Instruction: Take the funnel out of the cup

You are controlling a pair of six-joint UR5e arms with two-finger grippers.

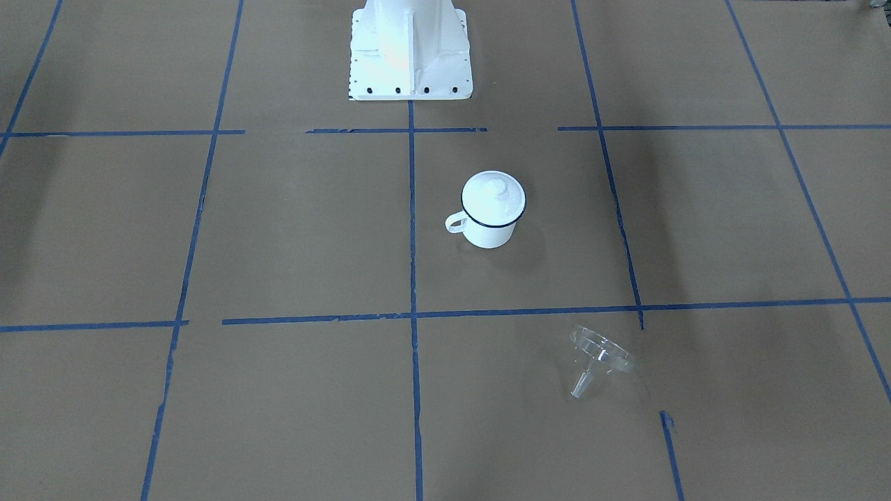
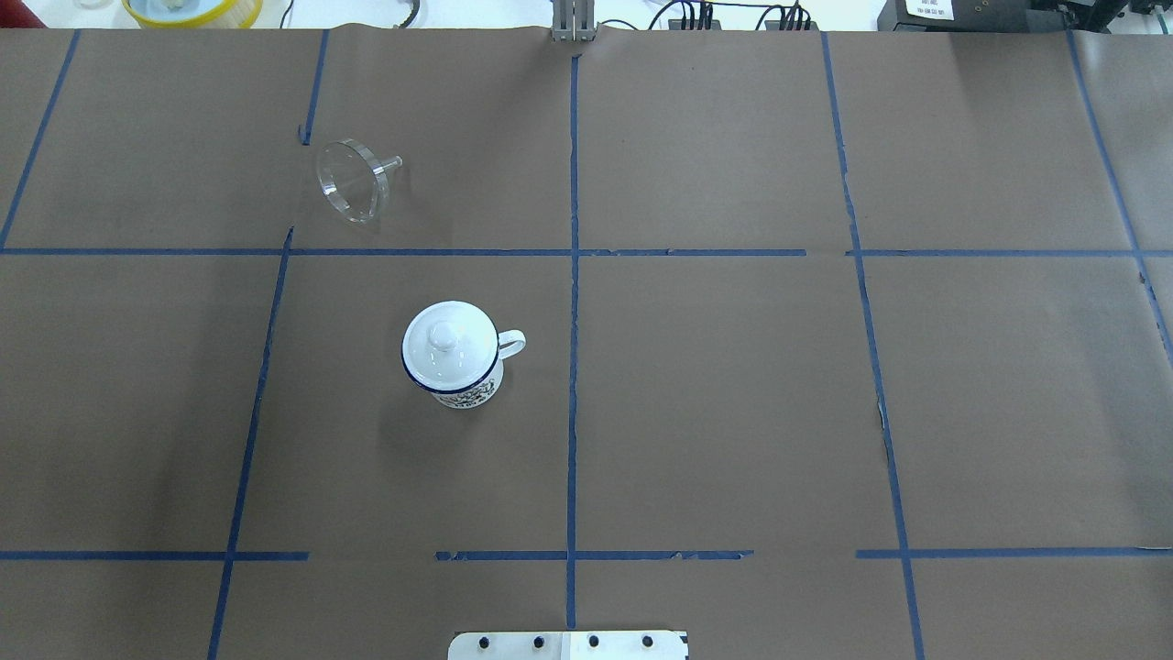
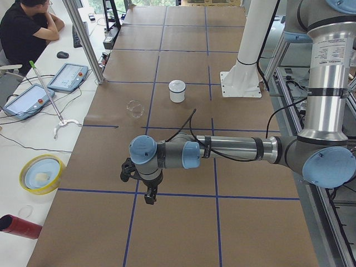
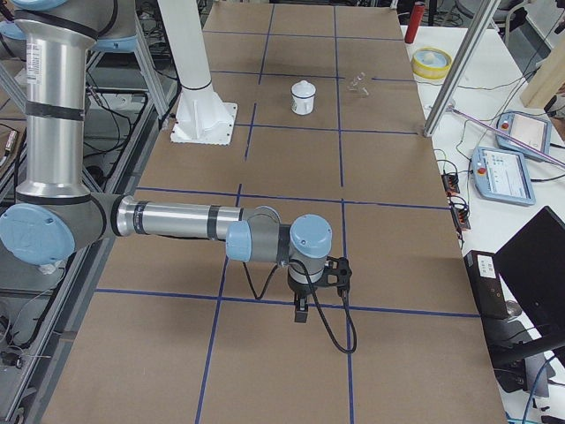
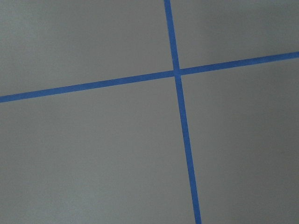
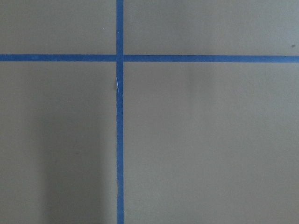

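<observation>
The clear plastic funnel [image 1: 600, 355] lies on its side on the brown paper, apart from the cup; it also shows in the overhead view [image 2: 353, 179]. The white enamel cup [image 1: 489, 233] with a dark blue rim stands upright near the table's middle [image 2: 467, 392], with a white knobbed lid [image 2: 446, 344] on top. My left gripper [image 3: 149, 197] and right gripper [image 4: 302, 311] hang above the table's two ends, far from both things. They show only in the side views, so I cannot tell whether they are open or shut. Both wrist views show only paper and blue tape.
The robot's white base [image 1: 409, 49] stands at the table's edge behind the cup. An operator [image 3: 28, 28] sits past the far side, with control tablets [image 3: 68, 76], a yellow bowl [image 3: 41, 173] and a red cylinder [image 3: 19, 225] on the white bench.
</observation>
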